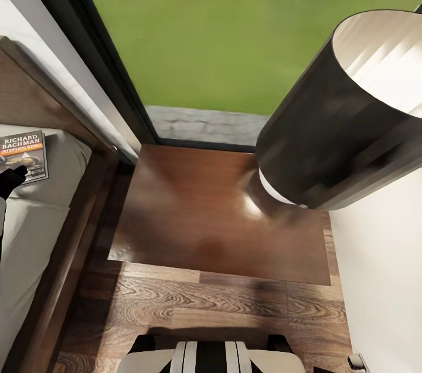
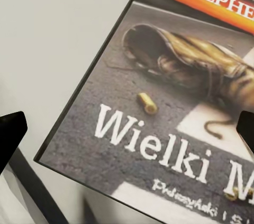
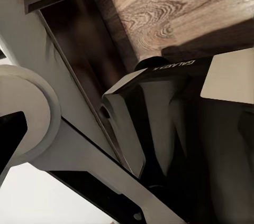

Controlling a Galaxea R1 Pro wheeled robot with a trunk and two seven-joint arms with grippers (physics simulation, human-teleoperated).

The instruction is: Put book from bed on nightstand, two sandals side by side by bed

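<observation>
The book (image 1: 23, 156) lies flat on the bed's pale mattress (image 1: 35, 226), near the headboard and the mattress edge facing the nightstand (image 1: 217, 214). Its dark cover fills much of the left wrist view, book (image 2: 174, 108), with white title text, an orange band and a boot picture. My left gripper (image 1: 13, 176) hovers just over the book's near corner, open, with one fingertip (image 2: 11, 134) over the sheet and the other (image 2: 246, 129) over the cover. My right gripper (image 3: 127, 139) is open with nothing in it, pointing at my own body and the floor. The sandals are out of view.
A large dark-shaded lamp (image 1: 346, 121) stands over the nightstand's right rear part; the glossy top in front and to the left of it is bare. The bed's dark wood frame (image 1: 76, 232) runs between mattress and nightstand. Window (image 1: 234, 27) behind, white wall (image 1: 381, 279) at right.
</observation>
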